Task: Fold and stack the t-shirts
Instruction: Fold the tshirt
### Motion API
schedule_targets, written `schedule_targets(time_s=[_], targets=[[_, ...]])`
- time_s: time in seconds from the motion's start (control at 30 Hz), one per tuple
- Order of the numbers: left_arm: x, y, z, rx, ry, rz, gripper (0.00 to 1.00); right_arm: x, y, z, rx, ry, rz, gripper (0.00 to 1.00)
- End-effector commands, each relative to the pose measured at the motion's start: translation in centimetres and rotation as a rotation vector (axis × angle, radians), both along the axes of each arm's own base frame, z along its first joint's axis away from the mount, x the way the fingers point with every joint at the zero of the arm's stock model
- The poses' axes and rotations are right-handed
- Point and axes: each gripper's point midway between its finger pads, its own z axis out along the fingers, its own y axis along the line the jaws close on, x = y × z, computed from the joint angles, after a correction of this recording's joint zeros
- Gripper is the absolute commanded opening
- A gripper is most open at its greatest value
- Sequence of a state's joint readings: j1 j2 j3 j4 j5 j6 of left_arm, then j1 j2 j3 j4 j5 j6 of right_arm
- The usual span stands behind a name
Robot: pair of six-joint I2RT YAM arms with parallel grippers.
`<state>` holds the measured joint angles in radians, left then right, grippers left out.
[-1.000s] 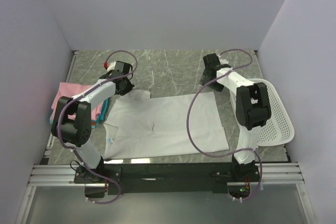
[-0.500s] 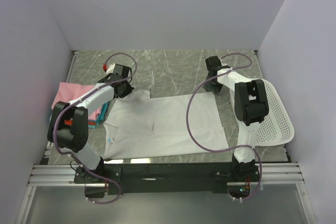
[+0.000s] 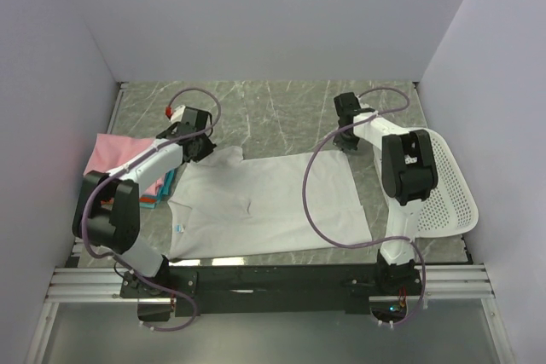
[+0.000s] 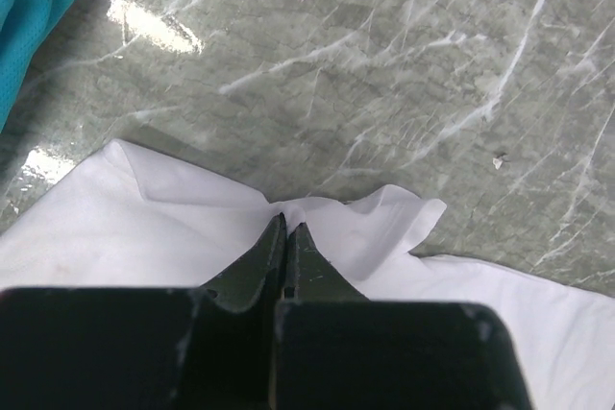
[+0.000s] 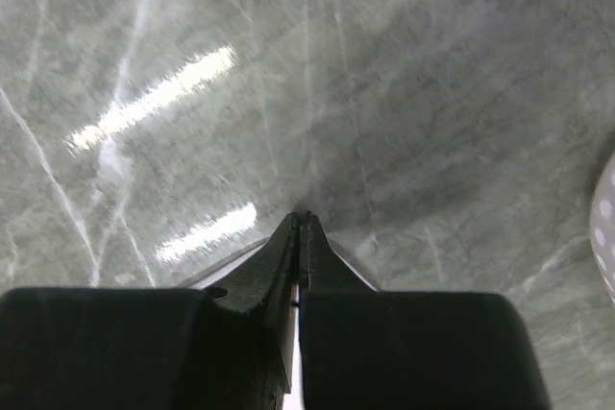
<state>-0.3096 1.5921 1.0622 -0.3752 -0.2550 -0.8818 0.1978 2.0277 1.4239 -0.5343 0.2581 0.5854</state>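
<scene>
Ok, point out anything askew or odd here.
The white t-shirt is puckered at its far-left corner, where the left gripper pinches it. Nothing else stands out.

Both arms reach forward from their bases to the far edge of the white t-shirt (image 3: 264, 202). The left gripper (image 4: 286, 223) sits at its far left corner, fingers pressed together on a pinch of cloth. The right gripper (image 5: 302, 218) is at the far right corner, fingers likewise closed with a white sliver between them.
</scene>
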Motion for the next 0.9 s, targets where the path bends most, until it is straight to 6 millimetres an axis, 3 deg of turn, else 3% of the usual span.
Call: schedule_targets(time_s=[0.0, 0.07, 0.27, 0.87], targets=[[-0.3, -0.7, 2.0, -0.043, -0.058, -0.012, 0.01, 0.0, -1.0, 2.4, -0.029, -0.067, -0.02, 0.0], [-0.9, -0.7, 1.7, -0.049, -0.051, -0.011, 0.01, 0.2, -0.4, 3.9, -0.003, -0.122, 0.009, 0.0], [-2.9, -0.9, 1.5, -0.079, -0.048, -0.005, 0.01, -1.5, 0.8, 5.5, 0.018, -0.168, 0.068, 0.0], [-10.6, 0.9, 3.0, -0.146, -0.103, 0.073, 0.01, -8.3, 0.2, 9.3, 0.007, -0.252, 0.077, 0.0]])
